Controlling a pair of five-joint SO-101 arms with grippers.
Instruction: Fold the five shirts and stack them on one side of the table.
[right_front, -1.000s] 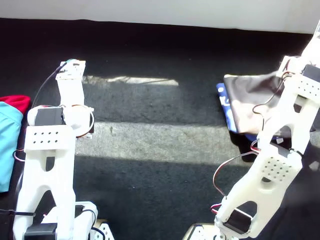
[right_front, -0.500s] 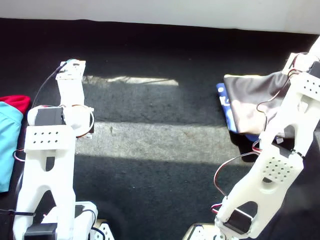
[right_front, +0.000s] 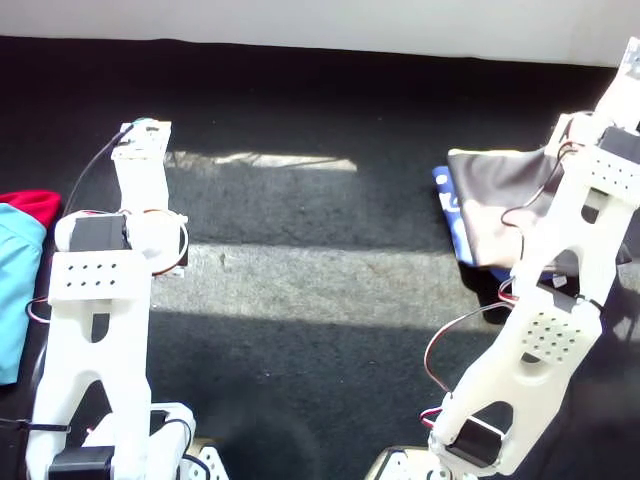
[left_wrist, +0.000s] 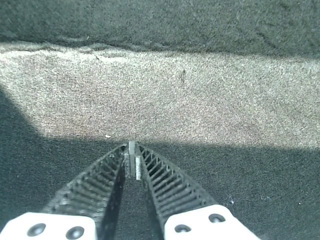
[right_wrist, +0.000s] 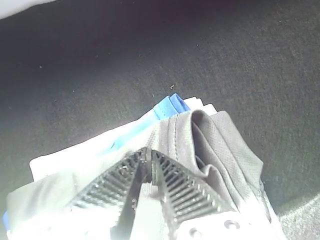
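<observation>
At the far left edge of the high view, a red cloth garment (right_front: 30, 205) and a turquoise cloth shirt (right_front: 15, 290) lie on the black carpeted bench (right_front: 330, 330). Left arm (right_front: 100, 290): left jaws closed, empty, over bare bench. At the right, a folded grey mesh shirt (right_front: 500, 200) tops folded blue and white cloth (right_front: 445, 200). Right arm (right_front: 550, 340): right jaws closed, tips over the grey shirt; any hold on the fabric cannot be confirmed.

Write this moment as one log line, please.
left claw: shut, over table | right claw: shut, over grey shirt | teal shirt: beside left arm
</observation>
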